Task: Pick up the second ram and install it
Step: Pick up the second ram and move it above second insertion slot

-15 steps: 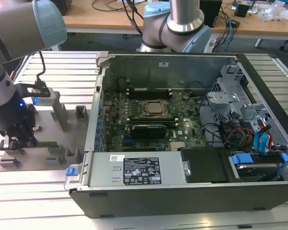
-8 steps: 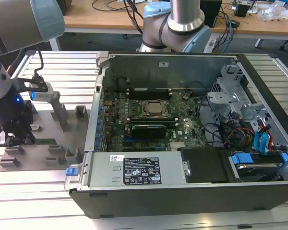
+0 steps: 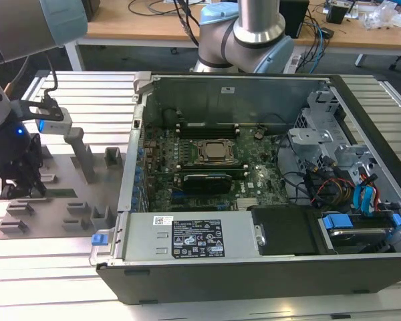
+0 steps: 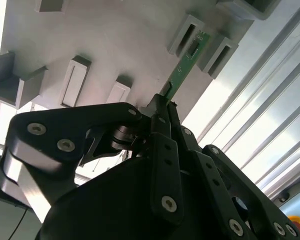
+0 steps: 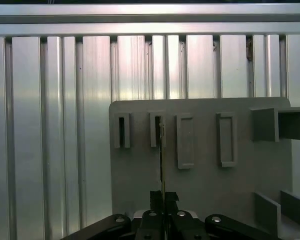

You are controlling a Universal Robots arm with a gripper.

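Observation:
The second ram (image 4: pixel 186 62) is a thin green stick, seen edge-on in the first wrist view as the second ram (image 5: pixel 162 155). It runs from my fingertips to a pair of slotted grey blocks (image 4: pixel 182 34) on the grey holder plate (image 3: pixel 87 200). My gripper (image 4: pixel 165 107) is shut on the near end of the stick; the black fingers (image 5: pixel 155 197) pinch its edge. In the exterior view my gripper (image 3: pixel 28 182) is low over the plate's left part, well to the left of the open computer case (image 3: pixel 254 167).
Inside the case lie the green motherboard (image 3: pixel 254 177), the CPU socket (image 3: pixel 214 152) and long black memory slots (image 3: pixel 207 127). Upright grey pegs and blocks (image 3: pixel 80 154) stand on the plate. A ribbed aluminium table (image 3: pixel 53 267) lies underneath, and drive cages and cables (image 3: pixel 347 180) fill the case's right side.

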